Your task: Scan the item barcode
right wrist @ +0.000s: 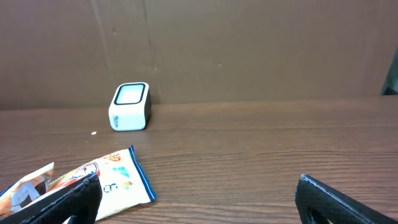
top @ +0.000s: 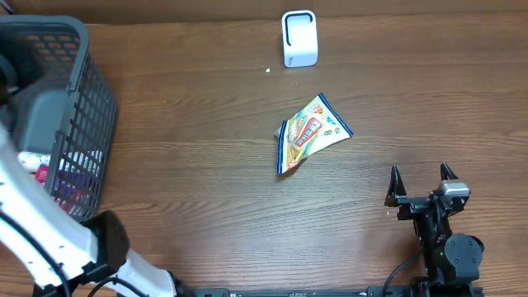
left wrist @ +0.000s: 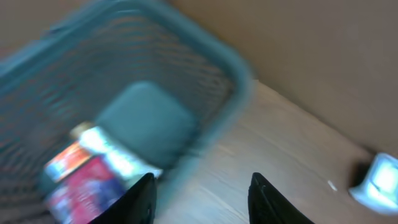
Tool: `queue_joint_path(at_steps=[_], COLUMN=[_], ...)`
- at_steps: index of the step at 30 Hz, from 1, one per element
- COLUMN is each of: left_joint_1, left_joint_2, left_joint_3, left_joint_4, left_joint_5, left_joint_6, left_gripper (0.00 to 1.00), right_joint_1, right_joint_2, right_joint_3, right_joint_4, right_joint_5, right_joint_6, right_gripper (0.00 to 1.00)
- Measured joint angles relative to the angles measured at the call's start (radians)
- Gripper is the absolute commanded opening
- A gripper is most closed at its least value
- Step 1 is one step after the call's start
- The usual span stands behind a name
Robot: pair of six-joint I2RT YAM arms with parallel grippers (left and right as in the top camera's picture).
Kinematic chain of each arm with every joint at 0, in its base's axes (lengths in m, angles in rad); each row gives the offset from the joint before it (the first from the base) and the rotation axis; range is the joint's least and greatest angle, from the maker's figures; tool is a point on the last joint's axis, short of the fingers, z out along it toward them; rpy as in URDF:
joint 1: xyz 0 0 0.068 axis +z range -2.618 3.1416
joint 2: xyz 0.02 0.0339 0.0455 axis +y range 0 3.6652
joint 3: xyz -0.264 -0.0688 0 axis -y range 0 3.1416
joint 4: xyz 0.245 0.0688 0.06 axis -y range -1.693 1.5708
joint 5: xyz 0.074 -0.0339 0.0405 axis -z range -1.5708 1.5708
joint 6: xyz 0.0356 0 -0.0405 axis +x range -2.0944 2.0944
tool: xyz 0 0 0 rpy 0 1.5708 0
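Observation:
A yellow snack bag (top: 312,132) with blue edges lies flat in the middle of the table, also visible low on the left of the right wrist view (right wrist: 93,180). The white scanner (top: 299,38) stands at the far edge behind it. My right gripper (top: 421,177) rests near the front right, open wide with nothing between its fingers (right wrist: 199,205). The bag is ahead of it to the left. The left wrist view is blurred. My left gripper (left wrist: 203,176) hovers over the basket's corner, jaws apart and empty. The scanner (left wrist: 379,180) shows at the right of that view.
A dark grey mesh basket (top: 74,49) stands at the far left. It holds a red package (left wrist: 87,180) and a white package (left wrist: 146,121). My white left arm (top: 49,231) runs up along the basket's near side. A brown wall backs the table.

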Motion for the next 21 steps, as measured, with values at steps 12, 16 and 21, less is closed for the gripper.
queue_joint_path(at_steps=[12,16,21], left_joint_1=[0.185,0.185,0.185], left_joint_2=[0.008,0.01,0.011], left_joint_3=[-0.417,-0.536,-0.645], left_joint_4=[-0.003,-0.003,-0.003], left_joint_5=[-0.041,-0.069,-0.08], left_joint_6=[-0.079,-0.089,-0.09], left_gripper=[0.04,0.04,0.04], right_joint_1=[0.0,0.0,0.0], right_joint_2=[0.0,0.0,0.0], right_joint_3=[0.0,0.0,0.0], right_joint_4=[0.0,0.0,0.0], right_joint_5=[0.0,0.0,0.0], right_joint_6=[0.0,0.0,0.001], right_gripper=[1.0,1.0,1.0])
